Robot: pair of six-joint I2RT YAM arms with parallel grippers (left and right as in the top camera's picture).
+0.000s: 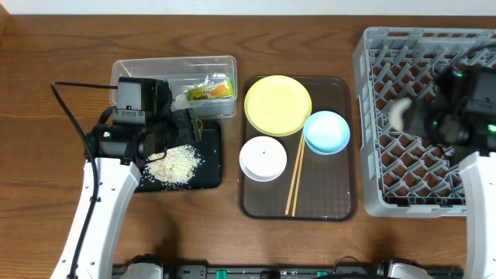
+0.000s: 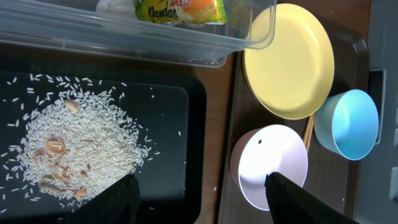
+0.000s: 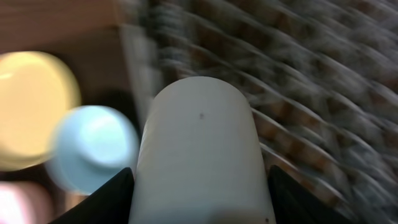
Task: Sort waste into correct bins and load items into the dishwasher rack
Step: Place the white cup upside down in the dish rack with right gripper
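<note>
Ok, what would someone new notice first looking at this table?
The heap of white rice on the black tray at the left stands out, with the open left gripper over that tray. At the right, the right gripper holds a small white cup above the grey rack. Between them a yellow plate sits on the brown serving tray.

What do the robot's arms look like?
The left arm and right arm have smooth white shells, black joints and tiny green lights. A thin black cable loops off the left arm. Their fingers are black wedges.
</note>
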